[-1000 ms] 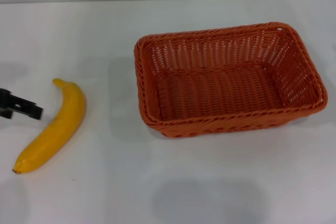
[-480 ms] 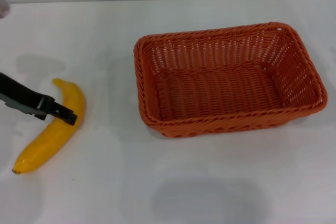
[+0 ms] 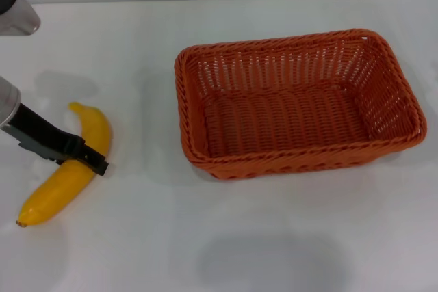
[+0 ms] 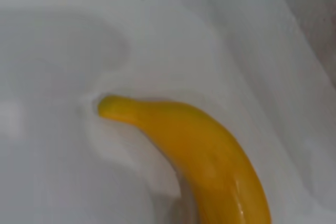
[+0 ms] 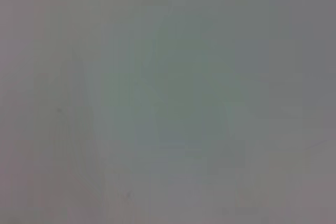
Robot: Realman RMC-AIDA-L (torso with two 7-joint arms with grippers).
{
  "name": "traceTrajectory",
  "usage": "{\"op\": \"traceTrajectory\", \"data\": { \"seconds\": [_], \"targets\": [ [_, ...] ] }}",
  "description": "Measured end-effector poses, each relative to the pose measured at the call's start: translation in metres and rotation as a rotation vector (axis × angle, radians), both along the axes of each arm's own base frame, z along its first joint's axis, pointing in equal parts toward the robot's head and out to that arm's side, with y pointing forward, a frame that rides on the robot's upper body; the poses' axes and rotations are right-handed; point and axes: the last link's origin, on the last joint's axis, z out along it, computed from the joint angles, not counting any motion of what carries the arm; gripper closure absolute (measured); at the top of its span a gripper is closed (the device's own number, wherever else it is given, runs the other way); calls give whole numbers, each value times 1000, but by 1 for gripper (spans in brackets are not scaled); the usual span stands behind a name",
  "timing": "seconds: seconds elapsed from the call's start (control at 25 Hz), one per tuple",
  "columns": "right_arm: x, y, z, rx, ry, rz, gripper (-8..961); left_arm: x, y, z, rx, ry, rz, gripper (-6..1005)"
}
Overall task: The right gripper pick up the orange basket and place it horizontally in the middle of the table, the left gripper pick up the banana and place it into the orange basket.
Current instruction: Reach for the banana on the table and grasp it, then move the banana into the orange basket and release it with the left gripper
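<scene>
The yellow banana (image 3: 58, 186) lies on the white table (image 3: 226, 237) at the left, stem end pointing away from me. My left gripper (image 3: 96, 163), a black claw on a silver-grey arm, reaches in from the left and crosses over the banana's middle. The left wrist view shows the banana (image 4: 210, 150) close up with its stem end on the table. The orange basket (image 3: 301, 158) sits empty and lengthwise across the table, right of centre. My right gripper is out of view; its wrist view shows only a blank pale surface.
A silver-grey piece of the left arm (image 3: 17, 15) shows at the top left corner. Bare tabletop separates the banana from the basket's left wall. The table's far edge runs along the top of the head view.
The left gripper has moved right and slightly down, from beside the banana's left edge to across its middle. More of the arm has come into view. Banana and basket have stayed put.
</scene>
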Motion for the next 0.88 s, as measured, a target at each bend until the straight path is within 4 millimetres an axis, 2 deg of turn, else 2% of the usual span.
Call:
{"op": "traceTrajectory", "data": {
  "seconds": [0.24, 0.36, 0.56, 0.64, 0.72, 0.88],
  "targets": [
    [1, -1, -1, -1, 9, -5, 72, -1, -3, 0, -7, 1, 8, 219],
    [1, -1, -1, 0, 13, -1, 72, -2, -3, 0, -6, 2, 9, 454],
    [0, -3, -1, 1, 19, 8, 73, -3, -3, 5, 12, 8, 8, 479],
    [0, -4, 0, 1, 21, 12, 73, 1, 0, 14, 33, 16, -5, 488],
    [-1, -4, 1, 4, 20, 15, 73, 9, 4, 33, 66, 35, -30, 498],
    [-2, -5, 2, 5, 20, 27, 74, 35, 9, 70, 114, 67, -116, 502]
  ]
}}
